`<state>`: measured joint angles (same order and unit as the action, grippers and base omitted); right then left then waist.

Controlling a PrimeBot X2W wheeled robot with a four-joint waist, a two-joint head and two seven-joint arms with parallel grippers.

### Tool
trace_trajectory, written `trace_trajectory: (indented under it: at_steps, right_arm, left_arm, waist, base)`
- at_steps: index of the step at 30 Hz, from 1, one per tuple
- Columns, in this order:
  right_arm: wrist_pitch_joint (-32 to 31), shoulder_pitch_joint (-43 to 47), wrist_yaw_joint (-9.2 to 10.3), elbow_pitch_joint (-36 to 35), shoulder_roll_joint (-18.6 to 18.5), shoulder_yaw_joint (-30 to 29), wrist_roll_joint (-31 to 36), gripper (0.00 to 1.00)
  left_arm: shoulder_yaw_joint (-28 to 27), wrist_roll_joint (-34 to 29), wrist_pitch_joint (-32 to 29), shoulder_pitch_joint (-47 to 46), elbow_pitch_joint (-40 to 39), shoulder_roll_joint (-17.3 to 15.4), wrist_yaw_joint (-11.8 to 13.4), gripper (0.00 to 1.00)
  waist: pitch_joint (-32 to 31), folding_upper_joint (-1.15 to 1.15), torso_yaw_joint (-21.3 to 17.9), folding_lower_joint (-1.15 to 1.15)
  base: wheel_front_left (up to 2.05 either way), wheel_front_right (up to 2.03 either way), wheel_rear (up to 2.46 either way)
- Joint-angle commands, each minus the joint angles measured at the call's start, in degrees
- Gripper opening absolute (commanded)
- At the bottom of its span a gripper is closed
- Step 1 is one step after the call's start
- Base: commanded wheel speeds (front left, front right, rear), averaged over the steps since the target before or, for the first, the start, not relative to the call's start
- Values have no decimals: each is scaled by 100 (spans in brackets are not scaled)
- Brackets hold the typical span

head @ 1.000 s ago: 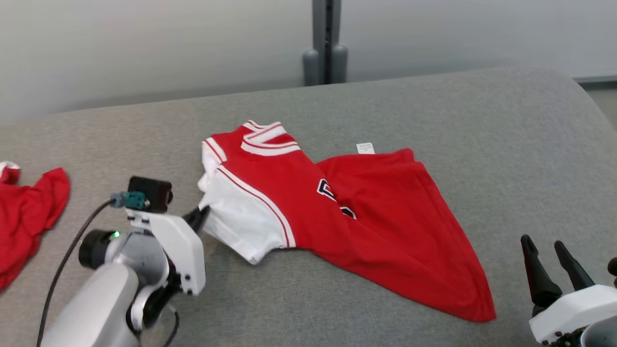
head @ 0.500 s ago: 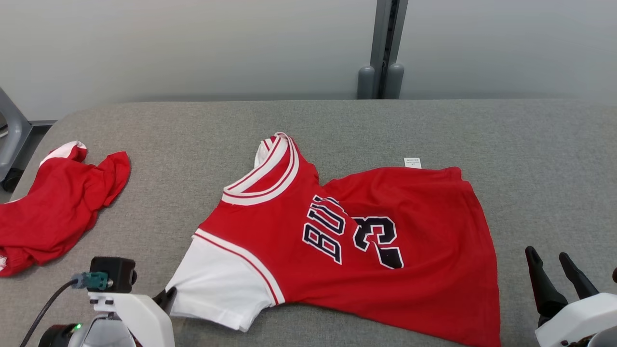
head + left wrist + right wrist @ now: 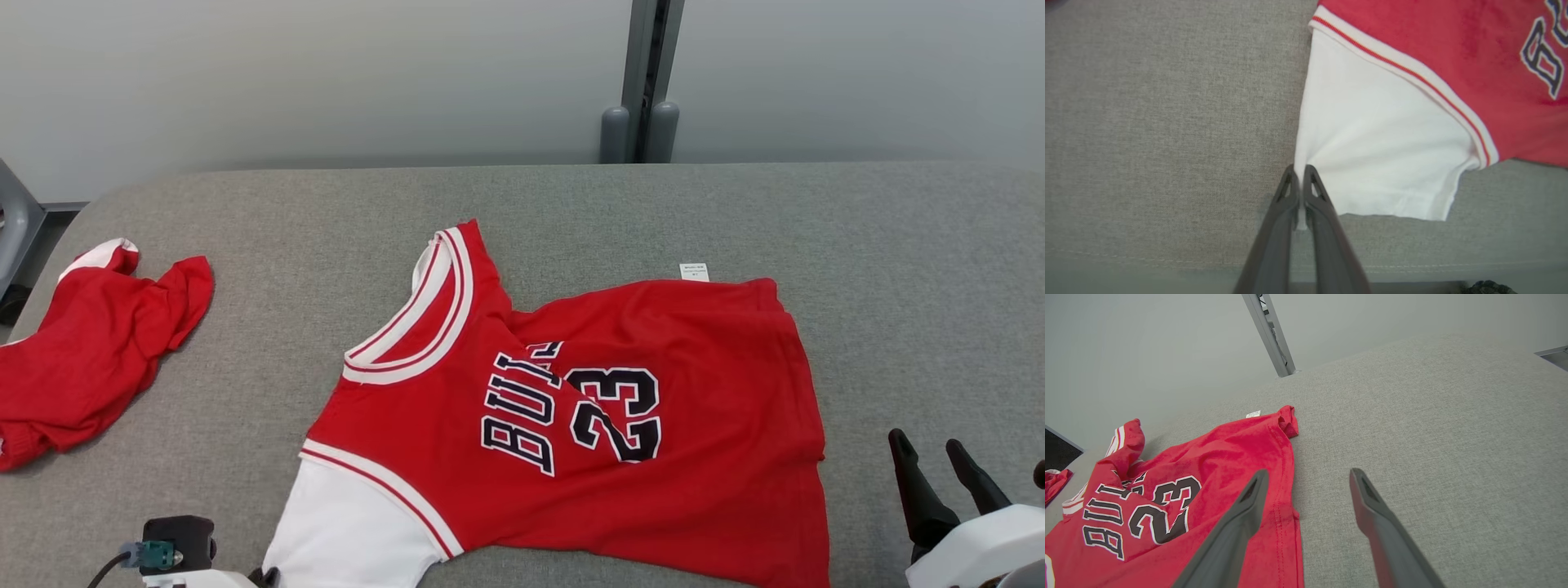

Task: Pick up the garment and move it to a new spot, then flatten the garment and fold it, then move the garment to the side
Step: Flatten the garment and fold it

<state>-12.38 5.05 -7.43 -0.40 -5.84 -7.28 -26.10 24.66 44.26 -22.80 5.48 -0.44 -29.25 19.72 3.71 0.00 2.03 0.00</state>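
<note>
Jersey (image 3: 571, 408) lies mid-table (image 3: 245, 229) in the head view, apparently mid-flattening; left wrist view: left gripper (image 3: 1300, 168) pinches its sleeve (image 3: 1372, 143) corner; right wrist view: right gripper (image 3: 1308, 473) gapes empty beside the hem (image 3: 1286, 506), likely next to pull.

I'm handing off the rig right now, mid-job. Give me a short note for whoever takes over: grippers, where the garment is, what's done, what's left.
Left gripper: fingers shut on the jersey, pinching a corner of its white sleeve near the front edge of the grey table.
Right gripper: open, empty, above the table beside the jersey's hem.
Jersey: mid-table, print up, mostly spread, with creases around the collar and the far shoulder bunched.
Second red garment: crumpled at the table's left end.
Done: jersey laid out and partly spread.
Left: finish flattening, fold, move aside.
</note>
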Motion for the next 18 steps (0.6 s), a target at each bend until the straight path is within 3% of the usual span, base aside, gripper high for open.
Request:
trace_trajectory:
  at_steps: [1,6,18]
  right_arm:
    - [-15,-27,-11,17,-13,-4,52,100]
    - [109,-25,-11,-64,-12,-8,89,100]
    - [735,-127,-11,-408,66,225,279,100]
  left_arm:
    - [-10,-59,74,-60,78,10,-32,100]
    - [-131,-142,502,-256,170,84,-109,100]
    - [-443,-717,2452,-915,-93,494,-292,100]
  waist:
    - [-8,0,-8,0]
    - [-36,0,-13,0]
    - [-336,0,-229,0]
  base:
    - [0,0,0]
    - [0,0,0]
    - [0,0,0]
